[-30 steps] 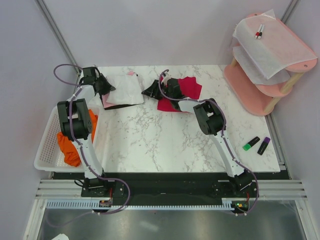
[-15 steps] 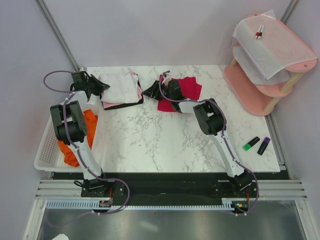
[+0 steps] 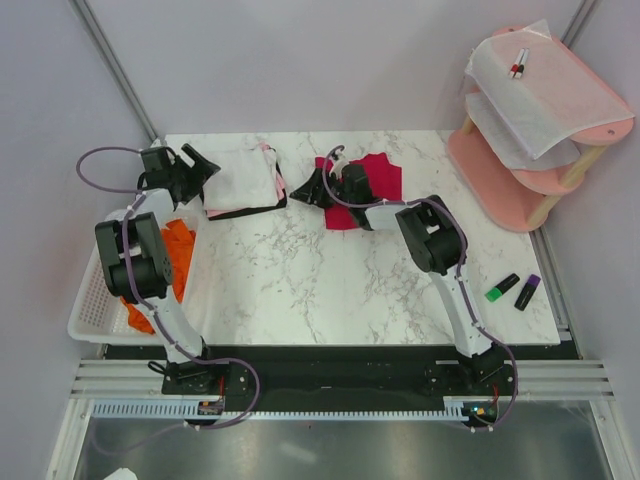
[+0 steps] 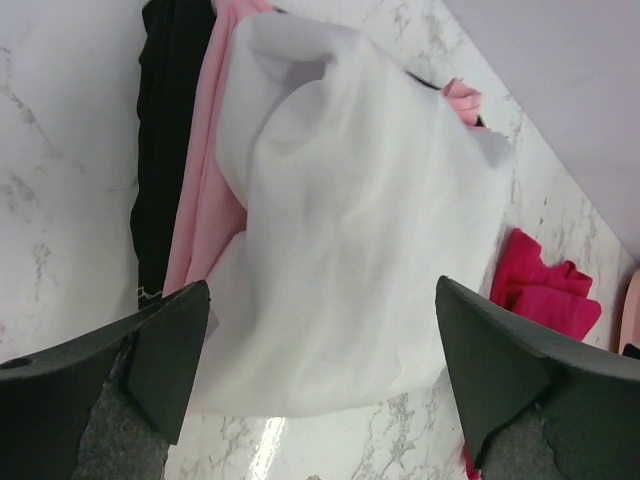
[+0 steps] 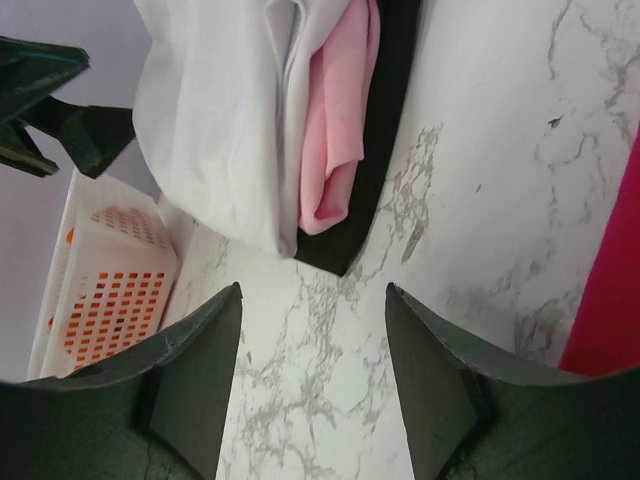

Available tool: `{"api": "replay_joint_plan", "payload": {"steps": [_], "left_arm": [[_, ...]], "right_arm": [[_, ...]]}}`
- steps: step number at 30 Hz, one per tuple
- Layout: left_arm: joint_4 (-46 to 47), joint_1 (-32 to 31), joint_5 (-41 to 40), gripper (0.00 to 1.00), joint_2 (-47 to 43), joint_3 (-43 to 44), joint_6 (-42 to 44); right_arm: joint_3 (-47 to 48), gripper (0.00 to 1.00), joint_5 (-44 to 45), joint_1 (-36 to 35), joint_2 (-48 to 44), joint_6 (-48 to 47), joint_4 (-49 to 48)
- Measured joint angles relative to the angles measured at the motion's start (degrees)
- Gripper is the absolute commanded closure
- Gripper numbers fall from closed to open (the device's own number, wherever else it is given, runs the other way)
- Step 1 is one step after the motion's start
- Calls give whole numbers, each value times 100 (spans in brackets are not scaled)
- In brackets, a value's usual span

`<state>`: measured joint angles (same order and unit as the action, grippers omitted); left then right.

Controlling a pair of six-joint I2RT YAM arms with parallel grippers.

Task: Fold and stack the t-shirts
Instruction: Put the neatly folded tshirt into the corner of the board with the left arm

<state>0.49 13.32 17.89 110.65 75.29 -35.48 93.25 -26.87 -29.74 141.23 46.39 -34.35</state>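
While both arms reached toward the far edge of the desk (image 3: 300, 280), neither pincer held anything. The left gripper (image 3: 200, 172) stood with its jaws wide apart by the far left corner, just beside the white t-shirt (image 3: 240, 172). That shirt lay folded but puffy on top of a pink garment (image 5: 335, 130) and a black garment (image 5: 385, 120). The right gripper (image 3: 308, 188), jaws likewise spread and empty, hovered over bare marble along the far edge. It was between that pile and the crimson t-shirt (image 3: 372, 180), which lay rumpled, partly hidden by the right arm, and not folded as far as I could judge. The orange t-shirt (image 3: 178, 245) sat bunched in the white mesh basket (image 3: 90, 305) off the left edge. The main risk, as I judged it, lay in the pile, whose top layer bulged and whose layers were offset. A pinch that caught only the white cloth's loose edge could pull the fold open or drag the pink and black layers askew. The crimson cloth, so close to the right arm, could also be swept along and bunch further if that arm swung.
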Motion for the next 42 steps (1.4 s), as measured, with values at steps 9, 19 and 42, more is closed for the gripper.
{"api": "replay_joint_plan", "payload": {"steps": [9, 19, 42], "left_arm": [[654, -925, 114, 5, -1174, -129, 35], [684, -2804, 977, 5, 743, 767, 28], [-787, -3707, 299, 7, 2409, 2756, 280]], "right_arm": [[-925, 33, 87, 229, -1484, -284, 133], [-1644, 32, 625, 1180, -2035, -868, 579], [-2085, 32, 2118, 1735, -2186, -1926, 1908]]}}
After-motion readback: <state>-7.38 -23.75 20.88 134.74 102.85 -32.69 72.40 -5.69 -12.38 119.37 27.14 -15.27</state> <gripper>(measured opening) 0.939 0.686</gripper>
